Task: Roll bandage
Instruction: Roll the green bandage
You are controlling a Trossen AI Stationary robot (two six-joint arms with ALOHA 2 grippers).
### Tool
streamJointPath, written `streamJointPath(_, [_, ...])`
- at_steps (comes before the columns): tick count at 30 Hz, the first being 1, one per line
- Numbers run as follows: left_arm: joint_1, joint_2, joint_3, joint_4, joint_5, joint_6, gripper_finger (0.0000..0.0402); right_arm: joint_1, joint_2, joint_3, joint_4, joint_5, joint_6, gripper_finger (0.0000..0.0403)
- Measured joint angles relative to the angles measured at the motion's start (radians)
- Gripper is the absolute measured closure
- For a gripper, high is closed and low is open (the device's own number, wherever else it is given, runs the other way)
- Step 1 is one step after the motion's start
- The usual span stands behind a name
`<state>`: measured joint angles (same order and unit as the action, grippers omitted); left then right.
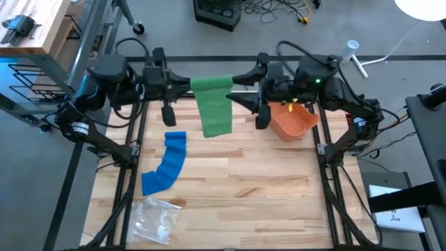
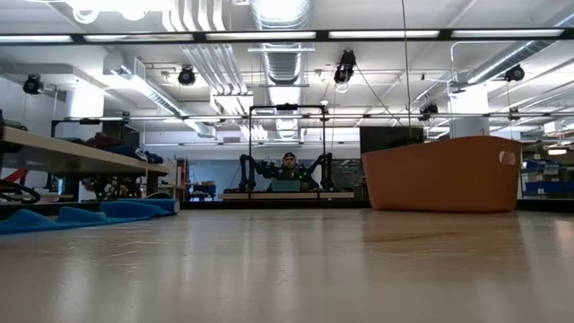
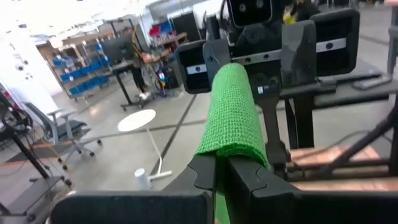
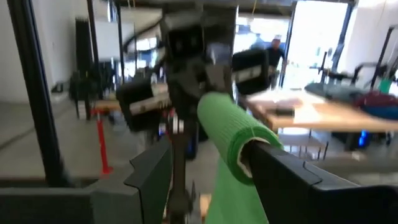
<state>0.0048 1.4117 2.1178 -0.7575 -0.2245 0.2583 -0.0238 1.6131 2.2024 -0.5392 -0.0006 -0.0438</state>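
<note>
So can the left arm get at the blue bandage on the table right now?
Probably not as things stand: the left gripper is shut on the green bandage, held up between both arms. The blue bandage itself lies uncovered.

**Wooden worktop and what lies on it**

The worktop (image 1: 237, 188) is a pale butcher-block surface of lengthwise planks, framed by dark rails along its left and right edges. A blue bandage (image 1: 166, 164) lies flat on it in a gentle curve near the left edge, about midway along. A crumpled clear plastic bag (image 1: 155, 219) sits in the near left corner, just beside the bandage's lower end. An orange plastic bin (image 1: 294, 121) stands by the far right corner, close to the right edge.
</note>
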Motion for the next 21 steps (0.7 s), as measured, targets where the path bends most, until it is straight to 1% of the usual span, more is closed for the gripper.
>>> streamJointPath(4, [0.000,0.002,-0.001,-0.057,0.000,0.000,0.0400,0.000,0.006,-0.001,-0.084,0.000,0.022,0.0204])
streamJointPath(9, [0.000,0.009,-0.002,-0.094,-0.003,0.000,0.0400,0.000,0.018,-0.002,-0.090,0.004,0.048,0.0211])
streamJointPath(12, [0.000,0.010,-0.003,-0.102,-0.003,0.007,0.0400,-0.001,0.027,-0.001,-0.074,0.009,0.082,0.0222])
streamJointPath(16, [0.000,0.009,-0.005,-0.108,0.001,0.013,0.0400,-0.003,0.037,-0.001,-0.063,0.008,0.119,0.0253])
streamJointPath(21, [0.000,0.008,-0.004,-0.107,0.007,0.010,0.0397,-0.003,0.037,-0.001,-0.062,0.005,0.129,0.0321])
